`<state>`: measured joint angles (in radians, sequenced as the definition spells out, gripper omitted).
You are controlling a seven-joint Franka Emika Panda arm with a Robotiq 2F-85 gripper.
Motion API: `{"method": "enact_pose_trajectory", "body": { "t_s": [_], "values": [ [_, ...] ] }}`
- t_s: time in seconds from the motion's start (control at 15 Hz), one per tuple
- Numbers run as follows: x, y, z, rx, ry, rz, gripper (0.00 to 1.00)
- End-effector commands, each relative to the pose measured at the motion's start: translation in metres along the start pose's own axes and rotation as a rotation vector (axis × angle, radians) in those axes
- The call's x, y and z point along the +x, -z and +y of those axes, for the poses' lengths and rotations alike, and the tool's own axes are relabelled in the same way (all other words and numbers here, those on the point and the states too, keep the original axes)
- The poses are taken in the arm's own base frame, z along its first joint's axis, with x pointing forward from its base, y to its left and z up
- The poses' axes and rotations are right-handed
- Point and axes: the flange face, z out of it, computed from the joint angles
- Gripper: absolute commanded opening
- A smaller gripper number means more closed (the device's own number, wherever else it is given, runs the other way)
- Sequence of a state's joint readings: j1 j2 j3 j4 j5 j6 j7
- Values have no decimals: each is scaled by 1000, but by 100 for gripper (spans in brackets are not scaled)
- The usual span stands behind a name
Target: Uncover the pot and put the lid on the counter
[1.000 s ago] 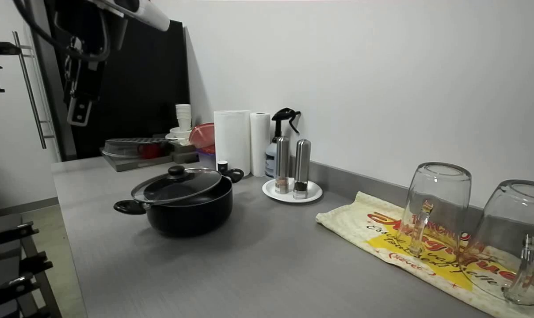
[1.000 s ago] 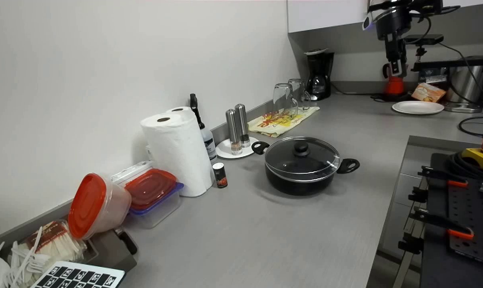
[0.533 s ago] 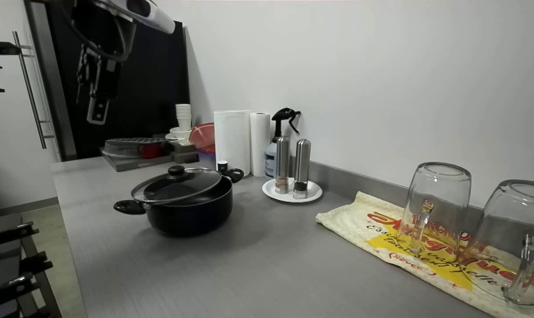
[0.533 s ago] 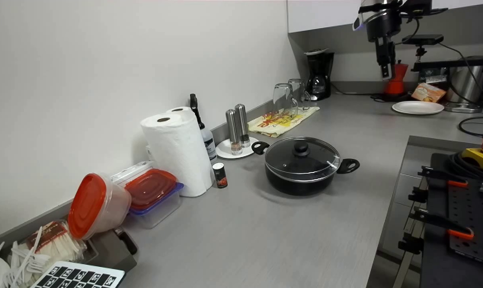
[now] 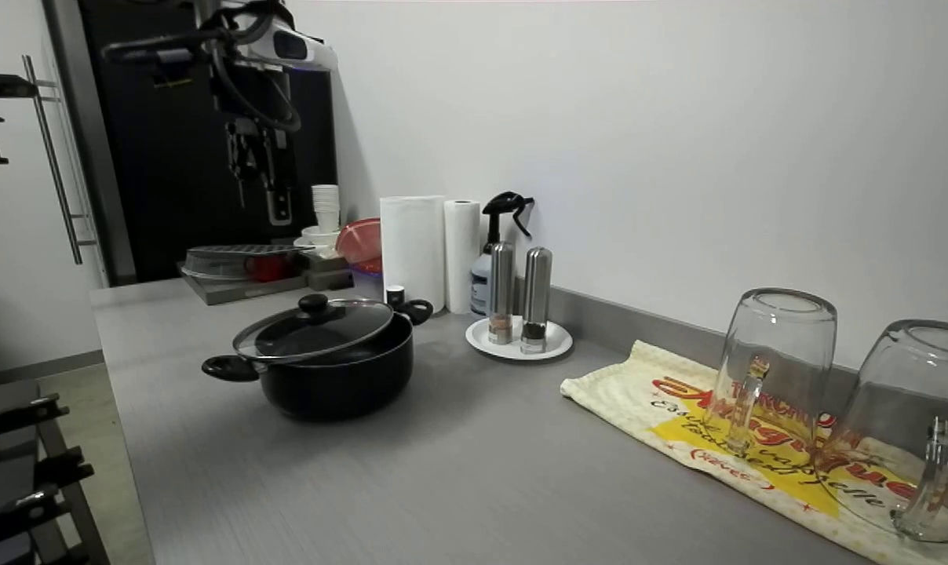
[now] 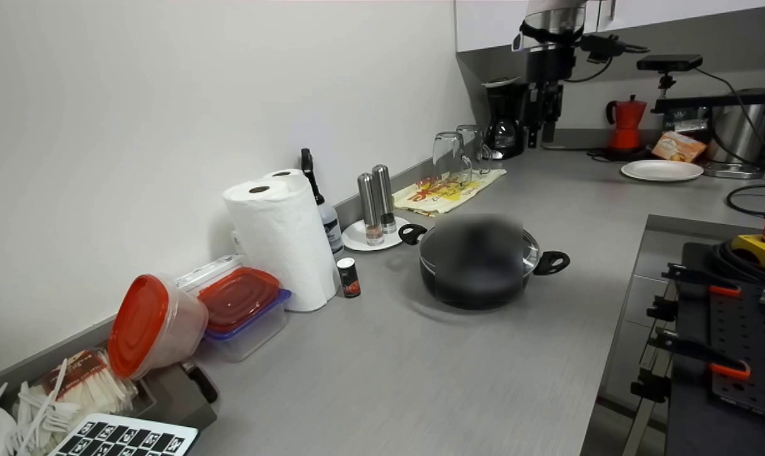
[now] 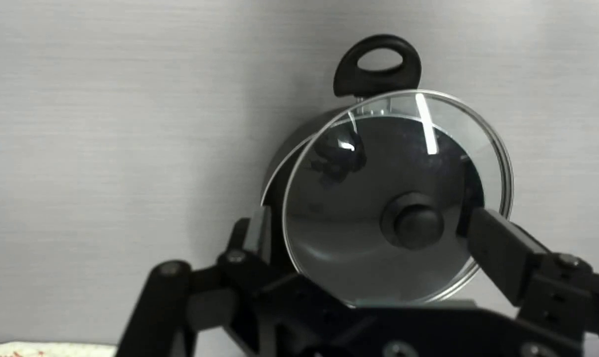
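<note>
The black pot [image 5: 340, 392] stands on the grey counter [image 5: 521, 479] and shows in both exterior views [image 6: 428, 273]. The dark glass lid [image 5: 317, 333] lies on the pot, off-centre, with a gap beside its rim. In an exterior view a blurred patch covers most of the lid [image 6: 532, 250]. In the wrist view the lid [image 7: 349, 218] and its knob [image 7: 418, 225] lie between the fingers, farther below. My gripper [image 7: 369, 214] is open and empty, in the air above and apart from the lid. It also shows in both exterior views [image 5: 260, 202] [image 6: 541, 136].
Paper towel rolls [image 5: 413, 251], a spray bottle [image 5: 482, 275] and a white plate with two grinders [image 5: 519, 345] stand near the wall. Glass mugs [image 5: 772, 369] stand on the patterned cloth [image 5: 639, 392]. Plastic containers [image 6: 243, 316] and a small shaker [image 6: 348, 278] stand there too.
My gripper has moved rightward in one view and leftward and slightly down in another, and now points more straight down. The pot and lid have not moved. A blurred patch now covers the lid in an exterior view.
</note>
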<state>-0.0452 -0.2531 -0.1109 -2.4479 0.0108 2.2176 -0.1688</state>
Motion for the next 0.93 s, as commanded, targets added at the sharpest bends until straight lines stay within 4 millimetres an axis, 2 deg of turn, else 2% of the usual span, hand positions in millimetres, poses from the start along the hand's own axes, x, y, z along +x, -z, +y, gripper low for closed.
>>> {"method": "enact_pose_trajectory", "body": {
  "t_s": [0.0, 0.27, 0.6, 0.87],
  "values": [
    [16, -14, -25, -13, -20, 113, 100],
    [21, -42, -55, -91, 47, 199, 100],
    [5, -80, -89, -206, 182, 212, 100],
    [-1, -92, -116, -254, 237, 183, 100]
  ]
}}
